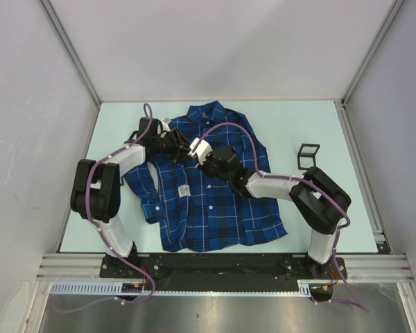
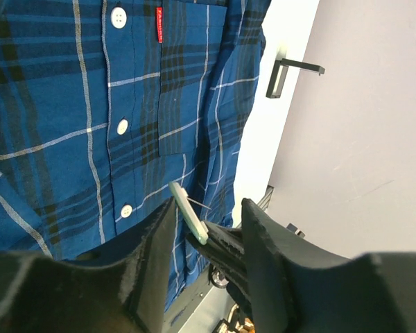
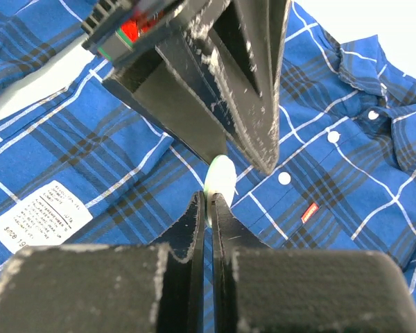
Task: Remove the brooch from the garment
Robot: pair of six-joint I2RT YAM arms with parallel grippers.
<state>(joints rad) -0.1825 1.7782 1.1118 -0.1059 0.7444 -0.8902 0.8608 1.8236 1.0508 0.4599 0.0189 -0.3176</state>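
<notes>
The garment (image 1: 215,208), a dark blue plaid shirt with white buttons, lies flat on the pale table (image 1: 319,208). The brooch (image 3: 220,175) is a small pale green disc. My right gripper (image 3: 209,201) is shut on its lower edge and holds it well above the cloth. In the left wrist view the brooch (image 2: 189,211) shows edge-on, its thin pin standing bare off its back. My left gripper (image 2: 206,223) is open, its two fingers straddling the brooch and the right gripper's fingertips (image 2: 225,246). Both grippers meet over the shirt's chest, left gripper (image 1: 186,146) against right gripper (image 1: 197,152).
A small black open frame (image 1: 308,154) stands on the table right of the shirt. A white printed tag (image 3: 38,218) and a small red label (image 3: 309,211) sit on the shirt. Grey enclosure walls surround the table on three sides.
</notes>
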